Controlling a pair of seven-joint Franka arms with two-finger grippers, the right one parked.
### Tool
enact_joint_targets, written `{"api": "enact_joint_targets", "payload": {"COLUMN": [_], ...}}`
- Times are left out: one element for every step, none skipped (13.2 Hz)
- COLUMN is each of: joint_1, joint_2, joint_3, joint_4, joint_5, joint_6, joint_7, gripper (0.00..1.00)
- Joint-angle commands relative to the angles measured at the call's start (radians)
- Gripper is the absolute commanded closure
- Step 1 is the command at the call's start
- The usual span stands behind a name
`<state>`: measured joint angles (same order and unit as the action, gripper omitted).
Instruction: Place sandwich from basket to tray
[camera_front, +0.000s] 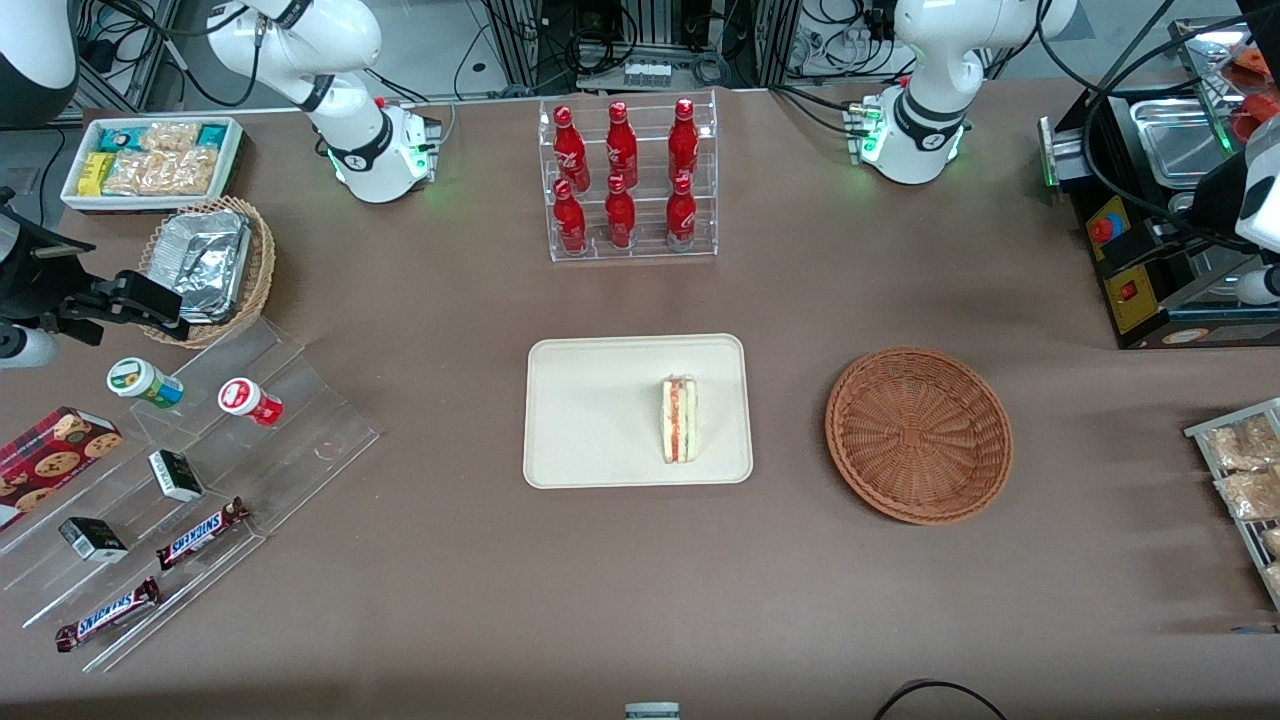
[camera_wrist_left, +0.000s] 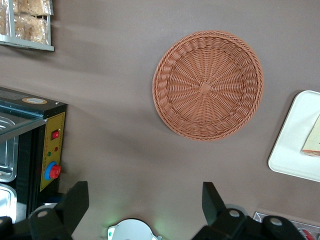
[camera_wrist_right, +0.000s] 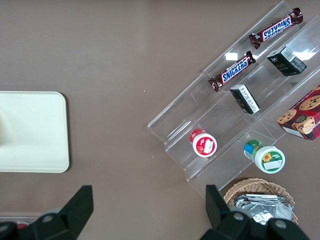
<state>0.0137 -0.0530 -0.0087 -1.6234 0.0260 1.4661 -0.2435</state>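
Cream-coloured, the flat rectangular tray (camera_front: 590, 420) carries the small triangular sandwich (camera_front: 678, 419), standing on edge with its striped filling up, so delivery looks complete. The round reddish-brown wicker basket (camera_wrist_left: 207, 85) sits empty beside it. My gripper (camera_wrist_left: 145, 205) hangs above the brown surface (camera_front: 640, 580), jaws spread and holding nothing.

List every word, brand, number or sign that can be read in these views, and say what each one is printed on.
"SNICKERS": on two chocolate bars lying on the clear stepped stand.
Unreadable: labels on the red bottles, the two round tubs, the small dark boxes, the cookie box, and the yellow control panel.
No text: sandwich, tray, basket.
The gripper hangs open high above the table, beside the basket.
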Motion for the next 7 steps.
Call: {"api": "enact_joint_targets", "payload": {"joint_1": [0.016,0.014,0.014,0.014,0.014,0.014,0.014], "joint_2": [0.028,0.036,0.044,0.057,0.070,0.076,0.076], "joint_3": [-0.016,-0.016,-0.016,-0.017,-0.017,-0.019,-0.019], "joint_4": [0.028,0.028,0.034,0.043,0.054,0.056,0.056], "joint_5": [-0.014,-0.014,-0.014,-0.014,-0.014,-0.014,-0.014], "joint_6": [0.029,0.043,0.045,0.045,0.045,0.046,0.046], "joint_7": [0.047,0.058,0.069,0.072,0.079,0.082,0.082], "gripper": [0.00,0.00,0.00,0.00,0.00,0.00,0.00]}}
